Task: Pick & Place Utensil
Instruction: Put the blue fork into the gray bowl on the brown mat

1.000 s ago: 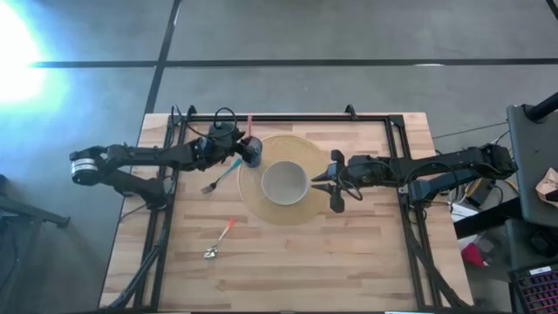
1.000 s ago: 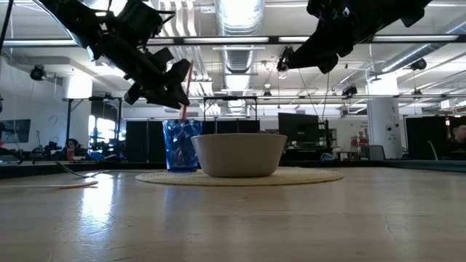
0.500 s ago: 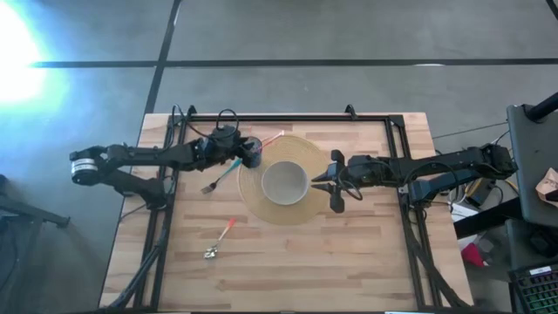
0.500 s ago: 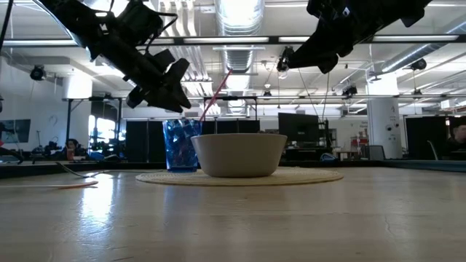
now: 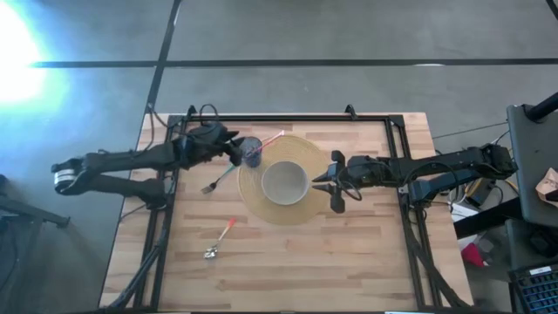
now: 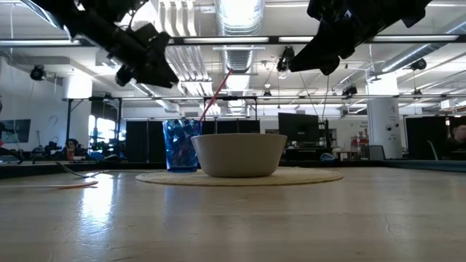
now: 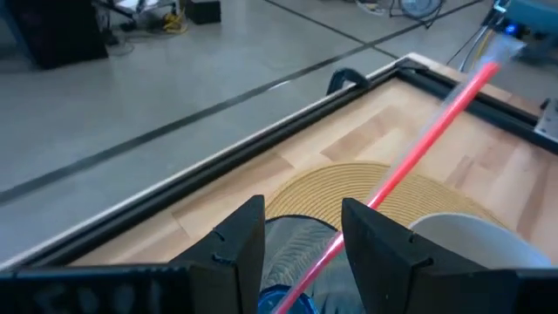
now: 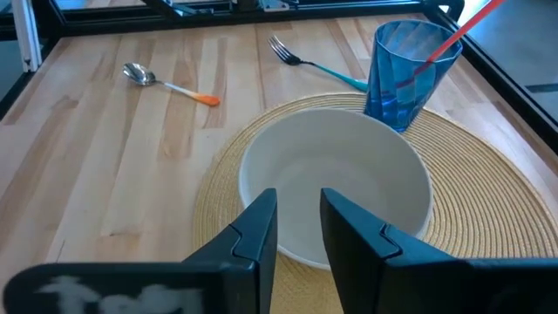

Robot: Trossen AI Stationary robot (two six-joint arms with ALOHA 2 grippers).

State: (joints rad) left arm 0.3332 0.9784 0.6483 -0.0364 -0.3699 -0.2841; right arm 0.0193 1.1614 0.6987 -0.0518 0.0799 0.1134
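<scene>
A blue cup [image 5: 251,153] stands on the round woven mat [image 5: 305,148], left of and a little beyond the white bowl [image 5: 285,182]. A red-handled utensil [image 5: 272,139] stands in the cup, with its lower end inside. It leans on the rim, handle slanting toward the far right [image 6: 215,94]. My left gripper [image 5: 233,148] is open. It hovers above and just left of the cup [image 7: 292,253], touching nothing. My right gripper [image 5: 318,182] is open and waits in the air right of the bowl [image 8: 336,187].
A teal-handled fork [image 5: 218,179] lies on the wood left of the mat. An orange-handled spoon [image 5: 220,238] lies nearer the front. A black frame rail [image 5: 288,116] runs along the table's far edge and down both sides. Bare wood spreads over the near half.
My left gripper let go of the red-handled utensil it held upright over the cup. The utensil tipped over and now leans toward the far right, its lower end in the cup. The left gripper then rose and drew back toward the table's left.
</scene>
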